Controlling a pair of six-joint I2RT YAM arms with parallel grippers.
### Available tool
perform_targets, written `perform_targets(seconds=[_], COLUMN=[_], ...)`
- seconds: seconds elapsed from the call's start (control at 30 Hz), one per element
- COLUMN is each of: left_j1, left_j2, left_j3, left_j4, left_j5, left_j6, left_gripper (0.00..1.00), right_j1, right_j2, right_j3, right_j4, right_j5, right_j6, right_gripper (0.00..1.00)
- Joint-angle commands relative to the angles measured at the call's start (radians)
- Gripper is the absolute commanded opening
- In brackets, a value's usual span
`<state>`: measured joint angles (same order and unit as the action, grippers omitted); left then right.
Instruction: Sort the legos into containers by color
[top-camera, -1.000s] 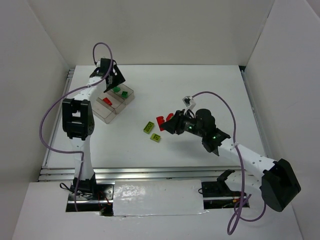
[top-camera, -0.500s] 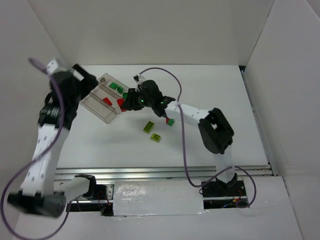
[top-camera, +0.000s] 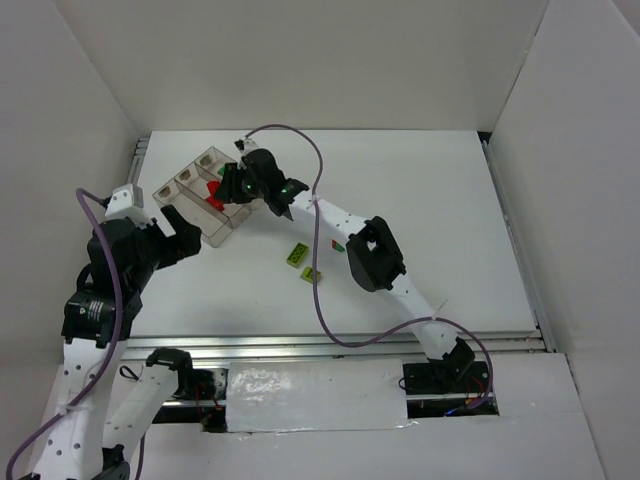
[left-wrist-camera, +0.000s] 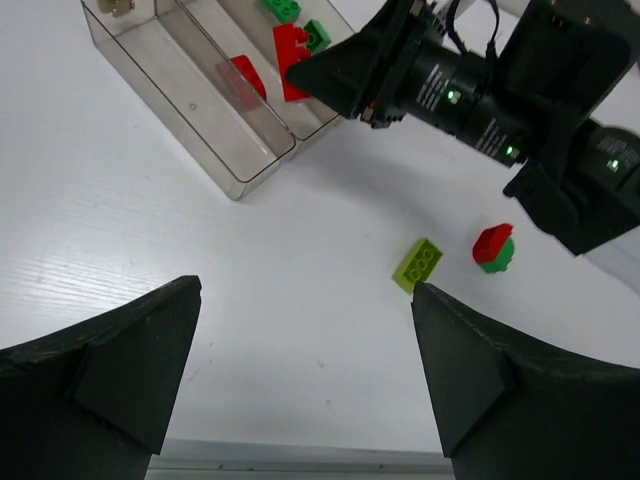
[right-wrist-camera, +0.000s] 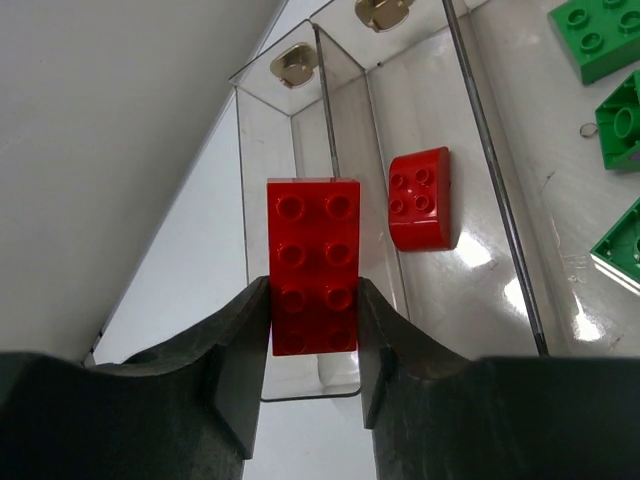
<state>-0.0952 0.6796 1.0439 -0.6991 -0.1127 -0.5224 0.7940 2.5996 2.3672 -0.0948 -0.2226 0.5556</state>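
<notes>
White walls (top-camera: 300, 60) close off the back and both sides of the cell. Your work surface is a white table (top-camera: 430, 180) with faint board lines, and aluminium rails (top-camera: 250, 345) run along its near edge.

Locate the clear three-compartment tray (top-camera: 196, 218) at the far left of the table. It is set at an angle, with a round tan mark (right-wrist-camera: 297, 62) at the far end of the compartments.

Note that the right gripper (right-wrist-camera: 313, 310) is clamped on a red two-by-four brick (right-wrist-camera: 313, 250), studs facing the wrist camera, held above the tray. In the right wrist view the brick overlaps the divider between the outer compartment and the middle one. Which of the two it hangs over cannot be told.

The middle compartment contains a rounded red brick (right-wrist-camera: 420, 198). The compartment beyond it contains green bricks (right-wrist-camera: 600, 40).

The left gripper (left-wrist-camera: 305, 290) hangs above the table near the tray's near end, fingers wide apart.

Toward mid-table you find two yellow-green bricks (top-camera: 296, 254) lying close together. Just beside them a red piece (left-wrist-camera: 493, 243) sits on a green piece (left-wrist-camera: 497, 265).
</notes>
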Motion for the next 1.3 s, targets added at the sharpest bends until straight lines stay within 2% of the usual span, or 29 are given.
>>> perform_targets(seconds=[0.0, 0.03, 0.1, 0.2, 0.3, 0.37, 0.43, 0.47, 0.5, 0.53, 0.57, 0.63, 0.67, 0.7, 0.73, 0.77, 0.8, 0.83, 0.9, 0.97, 1.03, 1.17, 1.27], left_j1=[-0.001, -0.001, -0.001, -0.001, -0.001, -0.001, -0.001, -0.001, -0.004, -0.006, -0.021, -0.075, -0.116, -0.195, -0.234, -0.276, -0.379, -0.427, -0.484, -0.485, -0.485, -0.486, -0.488], left_j2=[-0.037, -0.038, -0.045, -0.045, -0.034, -0.026, -0.005, 0.030, 0.052, 0.070, 0.113, 0.161, 0.220, 0.259, 0.291, 0.366, 0.409, 0.454, 0.627, 0.798, 0.894, 1.072, 1.159], left_j3=[-0.037, -0.050, -0.085, -0.116, -0.119, -0.123, -0.136, -0.139, -0.143, -0.146, -0.153, -0.153, -0.147, -0.124, -0.114, -0.105, -0.067, -0.052, 0.032, 0.083, 0.160, 0.251, 0.324], left_j4=[-0.005, 0.001, 0.019, 0.039, 0.046, 0.062, 0.084, 0.088, 0.099, 0.114, 0.150, 0.185, 0.209, 0.213, 0.219, 0.239, 0.251, 0.274, 0.296, 0.335, 0.372, 0.388, 0.331], left_j5=[0.011, 0.013, 0.015, 0.010, 0.007, 0.021, 0.045, 0.066, 0.094, 0.116, 0.184, 0.206, 0.156, 0.145, 0.134, 0.117, 0.016, -0.019, -0.025, 0.062, 0.152, 0.173, 0.131], left_j6=[0.096, 0.098, 0.096, 0.091, 0.088, 0.084, 0.065, 0.062, 0.064, 0.064, 0.061, 0.036, 0.016, -0.011, -0.028, -0.046, -0.082, -0.080, -0.045, 0.008, 0.085, 0.150, 0.179], left_gripper=[1.00, 1.00, 0.99, 1.00, 1.00, 1.00, 0.99, 0.99, 0.99, 1.00, 0.99, 1.00, 1.00, 1.00, 1.00, 1.00, 0.99, 0.99, 0.99, 0.99, 0.99, 0.99, 0.99], right_j1=[0.008, 0.010, 0.008, 0.008, -0.001, -0.015, -0.041, -0.048, -0.056, -0.061, -0.062, -0.065, -0.070, -0.075, -0.082, -0.097, -0.105, -0.116, -0.139, -0.148, -0.165, -0.184, -0.193], right_j2=[0.019, 0.022, 0.022, 0.002, -0.058, -0.185, -0.327, -0.484, -0.559, -0.699, -0.766, -0.942, -1.002, -1.111, -1.112, -1.215, -1.266, -1.362, -1.449, -1.573, -1.672, -1.794, -1.855], right_j3=[0.081, 0.081, 0.081, 0.076, 0.043, -0.098, -0.292, -0.506, -0.601, -0.763, -0.834, -0.963, -1.079, -1.185, -1.186, -1.280, -1.321, -1.391, -1.444, -1.513, -1.569, -1.629, -1.665], right_j4=[0.001, 0.001, 0.000, -0.008, -0.019, -0.014, 0.041, 0.091, 0.092, 0.092, 0.075, 0.032, -0.009, -0.029, -0.048, -0.065, -0.092, -0.108, -0.149, -0.157, -0.161, -0.210, -0.217], right_j5=[0.040, 0.046, 0.055, 0.074, 0.081, 0.100, 0.159, 0.181, 0.212, 0.306, 0.357, 0.437, 0.504, 0.529, 0.549, 0.574, 0.580, 0.588, 0.588, 0.556, 0.516, 0.479, 0.439], right_j6=[-0.010, -0.011, -0.019, -0.043, -0.077, -0.074, -0.053, -0.036, -0.028, -0.017, 0.009, 0.024, 0.044, 0.058, 0.070, 0.093, 0.096, 0.098, 0.106, 0.084, 0.072, 0.041, 0.020], right_gripper=[0.40, 0.57, 0.70, 0.94, 0.95, 0.96, 0.96, 0.96, 0.97, 0.97, 0.98, 1.00, 1.00, 1.00, 1.00, 1.00, 1.00, 1.00, 1.00, 1.00, 1.00, 1.00, 1.00])
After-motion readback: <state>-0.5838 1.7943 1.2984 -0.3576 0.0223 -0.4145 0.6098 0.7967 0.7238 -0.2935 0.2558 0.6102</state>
